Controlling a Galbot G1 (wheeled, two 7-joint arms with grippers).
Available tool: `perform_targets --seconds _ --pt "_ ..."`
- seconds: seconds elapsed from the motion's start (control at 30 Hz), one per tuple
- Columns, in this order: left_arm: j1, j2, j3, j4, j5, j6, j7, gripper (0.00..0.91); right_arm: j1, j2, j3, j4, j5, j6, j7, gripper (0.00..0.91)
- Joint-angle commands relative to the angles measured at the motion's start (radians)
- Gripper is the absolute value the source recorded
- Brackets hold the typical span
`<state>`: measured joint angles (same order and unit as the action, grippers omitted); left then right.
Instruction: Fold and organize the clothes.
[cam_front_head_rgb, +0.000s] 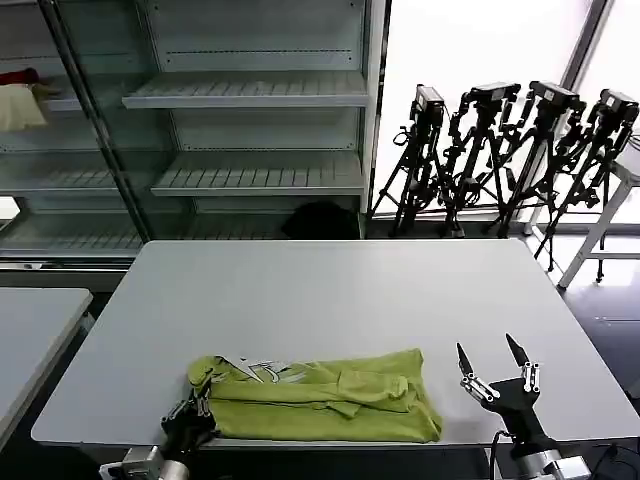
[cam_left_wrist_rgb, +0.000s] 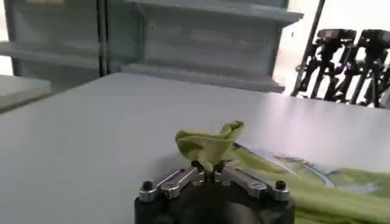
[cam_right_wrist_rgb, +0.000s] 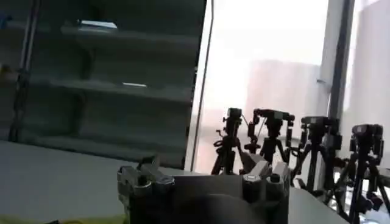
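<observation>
The clothes (cam_front_head_rgb: 320, 396), a lime yellow-green T-shirt, lie folded into a long band along the table's near edge, white print showing near the left end. My left gripper (cam_front_head_rgb: 197, 412) sits at that left end, shut on a bunched corner of the shirt (cam_left_wrist_rgb: 207, 143) that stands up between its fingers (cam_left_wrist_rgb: 210, 167). My right gripper (cam_front_head_rgb: 493, 360) hovers open just right of the shirt's right end, fingers pointing up and apart, touching nothing. A sliver of the shirt (cam_right_wrist_rgb: 91, 220) shows low in the right wrist view.
The white table (cam_front_head_rgb: 330, 290) stretches bare behind the shirt. Metal shelving (cam_front_head_rgb: 250, 120) stands beyond it, with a cream-and-red cloth (cam_front_head_rgb: 20, 100) on a left shelf. Several black tripods (cam_front_head_rgb: 510, 150) line the back right. A second table's corner (cam_front_head_rgb: 30, 330) lies at left.
</observation>
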<state>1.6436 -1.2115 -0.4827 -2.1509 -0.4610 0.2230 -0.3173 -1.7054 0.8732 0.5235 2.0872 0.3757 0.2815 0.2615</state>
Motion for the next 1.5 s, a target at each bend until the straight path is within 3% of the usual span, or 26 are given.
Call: perform_targets --seconds 0.03,0.27,0.43,0.63,0.77,0.87,1.1,1.5 --pt "-0.011 0.125 -0.276 -0.041 -0.122 0.035 -0.019 0.000 0.007 0.000 -0.001 0.010 -0.004 -0.010 0.003 0.907" --pt "-0.041 0.203 -0.524 -0.019 -0.242 0.119 -0.022 0.000 0.012 0.001 -0.010 0.011 -0.004 -0.011 0.003 0.907" --pt "-0.038 0.179 -0.567 -0.079 -0.225 0.129 -0.023 0.000 0.012 0.001 -0.006 0.010 -0.003 -0.008 0.004 0.907" --pt "0.029 0.099 -0.414 -0.178 -0.090 0.075 0.010 0.000 0.016 0.008 -0.011 0.011 -0.005 -0.011 0.003 0.907" --pt "0.078 0.074 -0.214 -0.194 0.094 -0.068 0.069 0.000 0.017 0.011 -0.013 0.011 -0.006 -0.012 0.002 0.907" --pt "0.090 0.066 -0.082 -0.199 0.175 -0.103 0.078 0.000 0.019 0.013 -0.018 0.010 -0.008 -0.012 0.002 0.907" --pt "0.021 0.031 0.158 -0.124 0.326 -0.114 0.069 0.000 0.019 0.021 -0.027 0.011 -0.014 -0.013 0.002 0.907" --pt "-0.104 -0.002 0.266 -0.027 0.370 -0.047 0.074 0.010 0.029 0.030 -0.050 0.012 -0.025 -0.014 0.000 0.907"
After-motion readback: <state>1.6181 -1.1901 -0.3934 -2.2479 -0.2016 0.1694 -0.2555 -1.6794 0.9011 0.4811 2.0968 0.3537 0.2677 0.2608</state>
